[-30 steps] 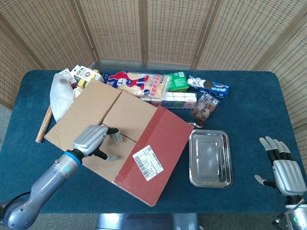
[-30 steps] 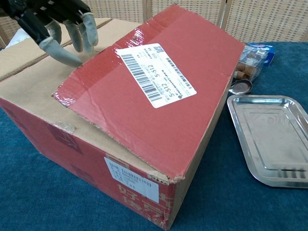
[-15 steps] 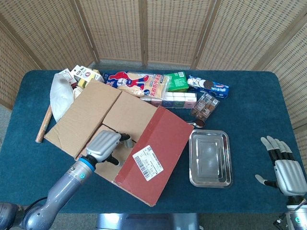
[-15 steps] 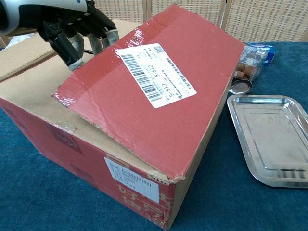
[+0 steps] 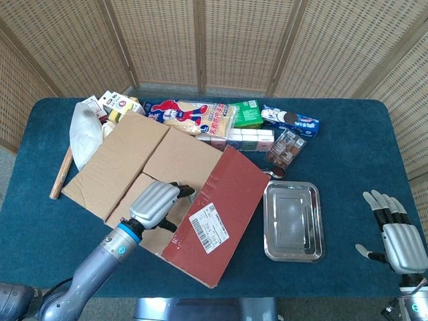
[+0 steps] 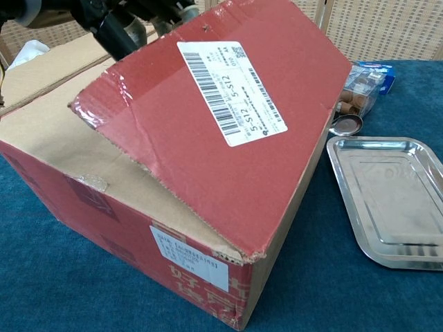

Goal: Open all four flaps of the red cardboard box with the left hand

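The red cardboard box (image 5: 200,221) stands left of centre on the blue table, close to the front edge. Its red flap with a white barcode label (image 6: 228,117) is tilted up on the box's right side. My left hand (image 5: 158,202) reaches over the brown flaps (image 5: 127,160), which lie flat, and its fingers (image 5: 184,190) hook under the red flap's free edge and hold it up. In the chest view the left hand (image 6: 124,24) shows dark at that edge, top left. My right hand (image 5: 394,237) is held above the table's near right corner, fingers spread, holding nothing.
A steel tray (image 5: 293,221) lies right of the box, with a small metal scoop (image 6: 346,124) and a clear plastic pack of brown pieces just behind it. Snack packets (image 5: 194,115), a green carton (image 5: 246,114) and a white bag (image 5: 83,130) line the back. A wooden stick (image 5: 60,174) lies at left.
My left hand slid right across the brown flaps to the red flap's edge and hooked under it. The red flap has risen a little further. The right hand stayed still.
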Action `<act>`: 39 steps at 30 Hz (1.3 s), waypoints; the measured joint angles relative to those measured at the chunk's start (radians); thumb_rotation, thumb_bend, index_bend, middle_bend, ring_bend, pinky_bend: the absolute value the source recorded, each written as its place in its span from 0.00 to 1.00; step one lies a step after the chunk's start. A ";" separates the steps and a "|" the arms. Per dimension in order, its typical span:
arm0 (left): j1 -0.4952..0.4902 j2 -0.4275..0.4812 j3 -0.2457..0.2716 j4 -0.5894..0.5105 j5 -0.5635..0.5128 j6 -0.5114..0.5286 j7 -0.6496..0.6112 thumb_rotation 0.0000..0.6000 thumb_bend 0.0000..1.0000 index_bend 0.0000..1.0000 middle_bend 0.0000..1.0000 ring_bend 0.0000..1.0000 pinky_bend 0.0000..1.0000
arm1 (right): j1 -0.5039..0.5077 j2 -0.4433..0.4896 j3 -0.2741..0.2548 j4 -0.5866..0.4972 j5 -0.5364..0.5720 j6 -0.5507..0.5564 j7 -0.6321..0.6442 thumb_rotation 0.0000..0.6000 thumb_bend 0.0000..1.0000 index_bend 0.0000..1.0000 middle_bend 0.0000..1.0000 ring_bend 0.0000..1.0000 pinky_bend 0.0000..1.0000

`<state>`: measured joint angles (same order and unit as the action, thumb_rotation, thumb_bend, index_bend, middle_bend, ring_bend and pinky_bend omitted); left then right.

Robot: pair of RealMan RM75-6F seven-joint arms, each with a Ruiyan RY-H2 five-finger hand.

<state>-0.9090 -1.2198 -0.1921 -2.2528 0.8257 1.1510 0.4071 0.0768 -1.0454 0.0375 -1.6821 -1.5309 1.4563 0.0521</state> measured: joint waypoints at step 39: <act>-0.025 -0.277 -0.025 0.099 0.248 0.028 0.081 1.00 0.00 0.33 0.24 0.15 0.33 | 0.001 0.006 -0.006 -0.004 -0.008 -0.003 0.013 1.00 0.00 0.00 0.00 0.00 0.00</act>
<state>-0.9344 -1.4965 -0.2166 -2.1541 1.0738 1.1786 0.4883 0.0776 -1.0390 0.0315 -1.6862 -1.5393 1.4531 0.0654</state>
